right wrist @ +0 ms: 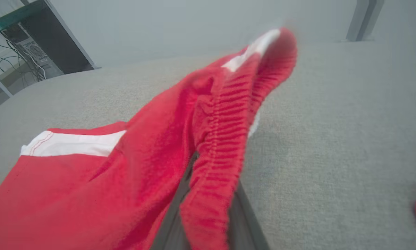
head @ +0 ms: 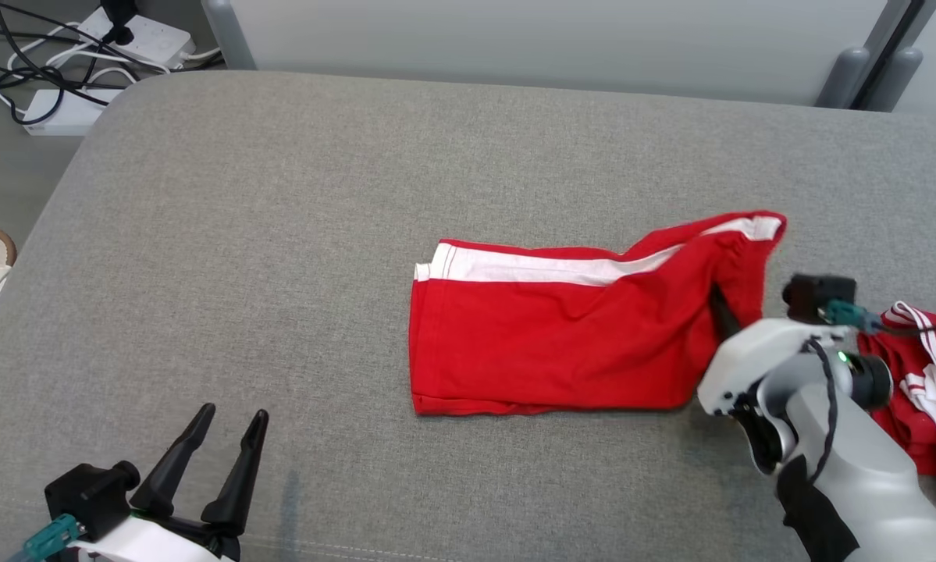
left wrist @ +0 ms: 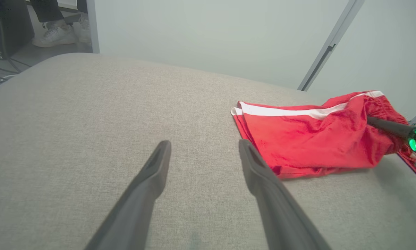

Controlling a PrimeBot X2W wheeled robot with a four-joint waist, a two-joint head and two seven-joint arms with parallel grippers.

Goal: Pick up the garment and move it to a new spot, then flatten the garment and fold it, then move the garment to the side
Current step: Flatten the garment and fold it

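Head view: R claw (head: pixel 719 306) pinching red shorts (head: pixel 546 343) at waistband; L claw (head: pixel 233 411) spread, well apart.

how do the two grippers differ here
The left gripper is open and empty; the right gripper is shut on the waistband of the red white-striped shorts. The left gripper is apart from the shorts; the right gripper holds their end raised off the grey fabric cushion. Both have long dark fingers.

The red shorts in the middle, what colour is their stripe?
White. It runs along the red fabric shorts; head view shows it best.
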